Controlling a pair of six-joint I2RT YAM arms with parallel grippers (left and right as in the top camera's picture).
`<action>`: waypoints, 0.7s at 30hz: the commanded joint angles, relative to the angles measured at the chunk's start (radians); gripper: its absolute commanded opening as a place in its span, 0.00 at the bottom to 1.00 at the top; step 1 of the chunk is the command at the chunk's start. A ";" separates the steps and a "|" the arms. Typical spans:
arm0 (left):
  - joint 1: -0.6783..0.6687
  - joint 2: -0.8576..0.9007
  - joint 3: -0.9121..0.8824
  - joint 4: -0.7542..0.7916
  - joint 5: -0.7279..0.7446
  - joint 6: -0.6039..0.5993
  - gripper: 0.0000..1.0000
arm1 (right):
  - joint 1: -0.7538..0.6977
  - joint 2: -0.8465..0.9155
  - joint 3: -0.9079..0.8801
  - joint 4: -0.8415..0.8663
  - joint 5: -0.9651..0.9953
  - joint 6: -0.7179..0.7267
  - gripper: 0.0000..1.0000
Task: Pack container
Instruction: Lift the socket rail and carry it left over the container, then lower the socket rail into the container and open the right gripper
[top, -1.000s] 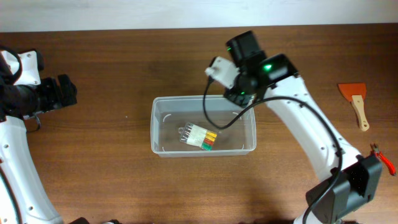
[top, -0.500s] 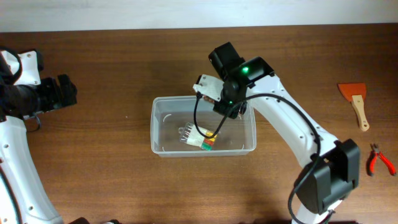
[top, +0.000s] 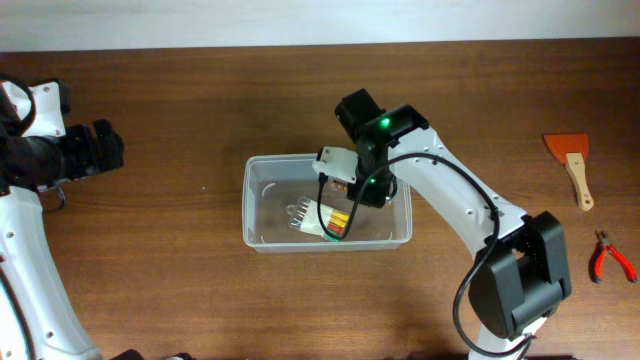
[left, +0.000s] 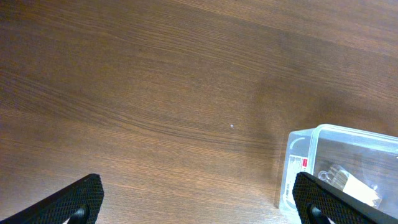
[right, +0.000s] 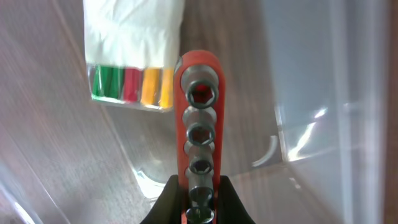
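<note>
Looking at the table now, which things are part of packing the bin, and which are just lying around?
In the job: container; red socket rail held in the right gripper over it; colour-striped packet already inside.
Lying about: orange scraper and red pliers, on the table off to the right, untouched.

The overhead camera looked straight down on the whole desk from far off, the container at mid-frame. The left wrist camera looked down at bare wood from well aside, catching that container's corner at lower right. The right wrist camera looked into it from very close, past a red socket holder, at a striped packet also seen from overhead.
</note>
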 joint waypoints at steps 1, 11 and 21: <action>0.003 0.002 0.020 0.002 0.011 -0.009 0.99 | 0.005 0.003 -0.053 0.035 -0.020 -0.041 0.05; 0.003 0.002 0.020 0.002 0.011 -0.009 0.99 | 0.005 0.003 -0.177 0.159 -0.021 -0.040 0.05; 0.003 0.002 0.020 0.002 0.011 -0.009 0.99 | 0.005 0.003 -0.202 0.206 -0.021 -0.040 0.14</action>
